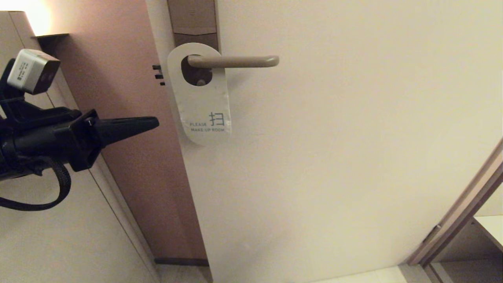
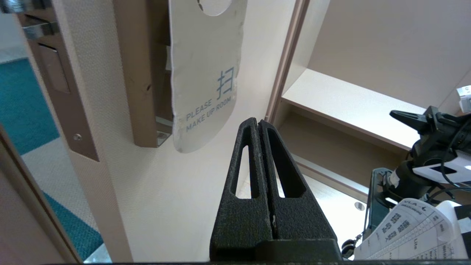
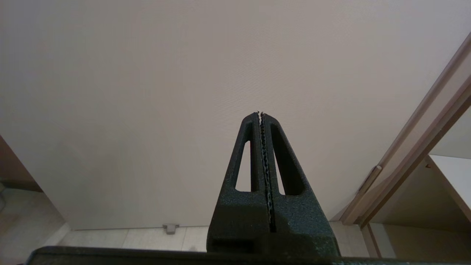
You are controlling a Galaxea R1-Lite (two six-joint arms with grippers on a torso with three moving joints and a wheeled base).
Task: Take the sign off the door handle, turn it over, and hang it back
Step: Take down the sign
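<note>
Left gripper (image 1: 155,122) is hanging out to the left of the door (image 1: 353,157), fingers pressed flat together with nothing between them, tip pointing toward the sign (image 1: 200,94). That sign is sitting just past the tip and a bit above it, not touching. It's showing its white face, "PLEASE MAKE UP ROOM", and it's hanging by its oval hole on the door handle (image 1: 235,61), which is sticking out level from the brown lock plate (image 1: 192,19) up top. So one sign, one handle.

Right gripper (image 3: 260,114) is showing in its own wrist view and at the right edge of the left one, also clamped closed on nothing, pointing at a bare stretch of the same door, low down near the floor.

Room-wise: the door is a pale cream slab standing open, with a pinkish-brown wall (image 1: 118,98) behind the left gripper. Over on the far side from that gripper, a door frame (image 1: 463,208) is running up diagonally, with a pale shelf (image 2: 349,106) beyond it. The left wrist view is also catching teal carpet (image 2: 22,106) past the door's edge.
</note>
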